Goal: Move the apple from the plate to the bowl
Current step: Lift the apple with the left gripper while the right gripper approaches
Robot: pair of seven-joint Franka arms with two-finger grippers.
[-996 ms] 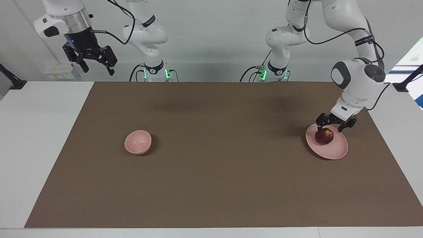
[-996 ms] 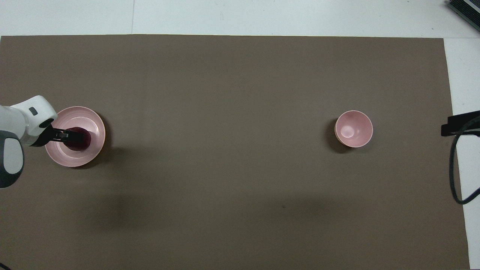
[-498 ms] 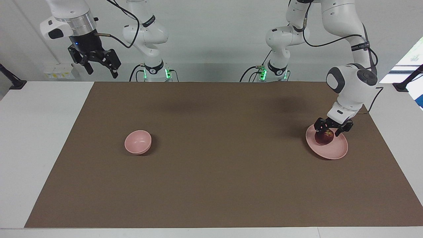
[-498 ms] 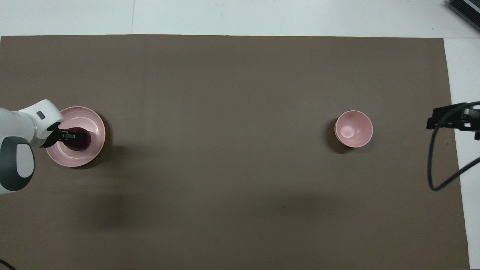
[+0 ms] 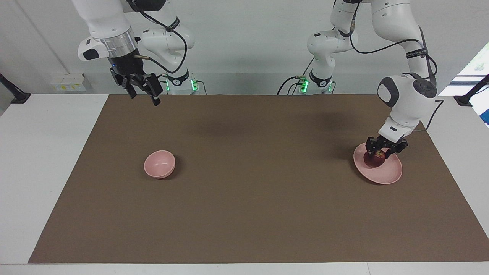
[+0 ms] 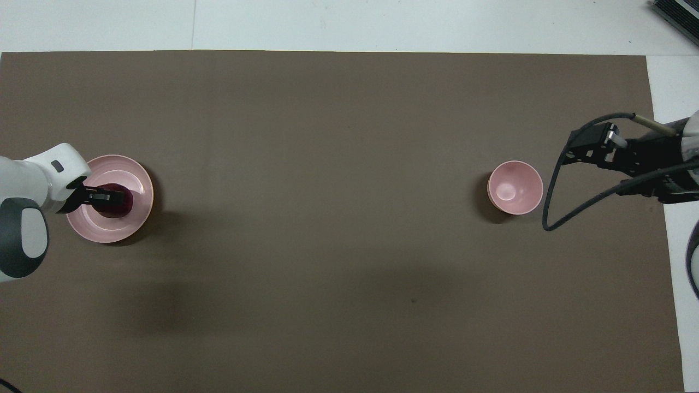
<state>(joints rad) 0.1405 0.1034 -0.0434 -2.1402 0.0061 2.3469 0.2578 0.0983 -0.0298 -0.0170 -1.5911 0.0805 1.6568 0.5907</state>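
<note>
So the left gripper (image 5: pixel 379 152) is down on the plate (image 5: pixel 386 174) with its fingers clamped tight around the apple (image 5: pixel 373 159). The apple sits on the plate, a bit toward the robots' side of its middle, at roughly 11 o'clock on the plate in the facing view. In the overhead view the same gripper (image 6: pixel 104 195) comes in from 9 o'clock, and the apple (image 6: pixel 121 202) pokes out past the fingers at about 3 o'clock. Can't tell whether the apple has lifted clear of the plate (image 6: pixel 136 180) or rests on it.

The plate is at the left arm's end of the mat (image 5: pixel 244 191). The bowl (image 5: pixel 159 164) is well apart from it, toward the right arm's end, about the same distance from the robots. It's upright with nothing in it, as the overhead view (image 6: pixel 515 187) shows.

The right gripper (image 5: pixel 143 91) hangs in the air with its jaws spread wide, holding nothing, over the right arm's end of the mat. In the overhead view it (image 6: pixel 592 146) shows up at roughly 2 o'clock from the bowl.
</note>
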